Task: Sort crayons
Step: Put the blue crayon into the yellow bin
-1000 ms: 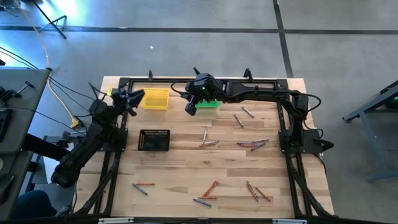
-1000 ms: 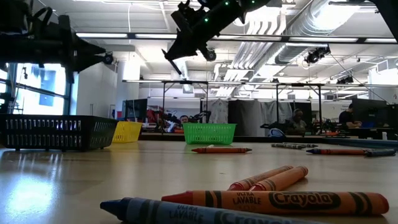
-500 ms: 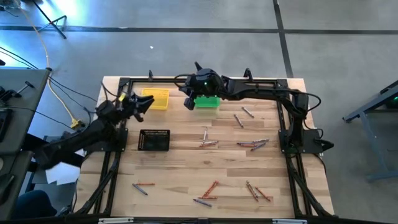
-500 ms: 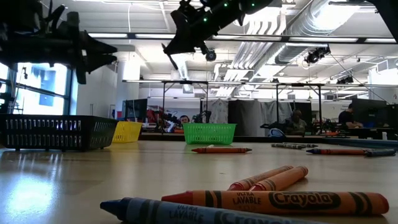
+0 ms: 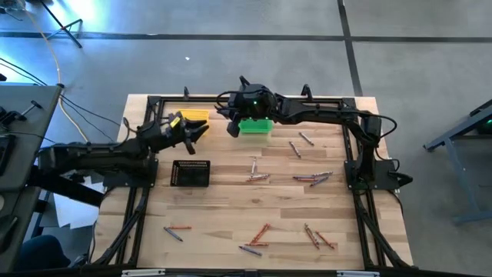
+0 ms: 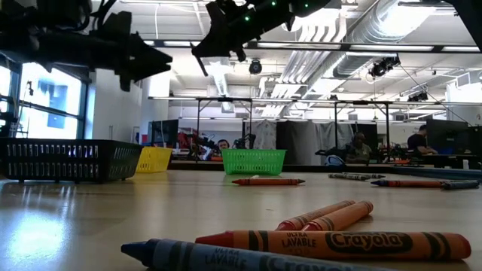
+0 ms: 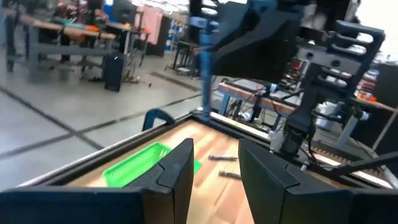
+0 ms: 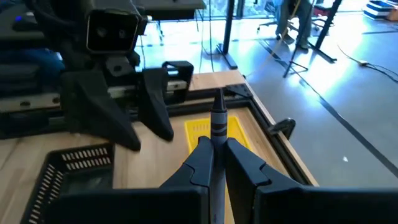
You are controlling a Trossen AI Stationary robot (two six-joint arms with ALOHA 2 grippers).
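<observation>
My right gripper (image 5: 231, 128) hangs high above the table by the left end of the green bin (image 5: 257, 127), shut on a grey crayon (image 8: 219, 115). My left gripper (image 5: 197, 132) stands open and level in front of the yellow bin (image 5: 194, 115), facing the right gripper, with nothing between its fingers (image 7: 180, 163). Several orange-red and grey crayons lie flat on the wood: at mid-table (image 5: 259, 177), to the right (image 5: 311, 179), and along the near edge (image 5: 257, 235). More lie close to the low camera (image 6: 331, 245). My right gripper pinches the grey crayon between its two fingers, just behind the crayon's front band (image 8: 218, 134). The crayon lies along the fingers, and its pointed end (image 8: 219, 94) sticks out past the fingertips toward the left arm. It is lifted clear of the table.
A black mesh bin (image 5: 191, 174) stands left of centre, just nearer than my left gripper. A black frame (image 5: 354, 165) runs around the table's edges. Two crayons (image 5: 300, 144) lie right of the green bin. Bare wood lies between the crayon groups.
My left gripper has swung from the table's left edge toward the right, across the front of the yellow bin and toward the right gripper, rolling as it went. My right gripper has kept its place above the green bin's left end and tipped its fingers up a little.
</observation>
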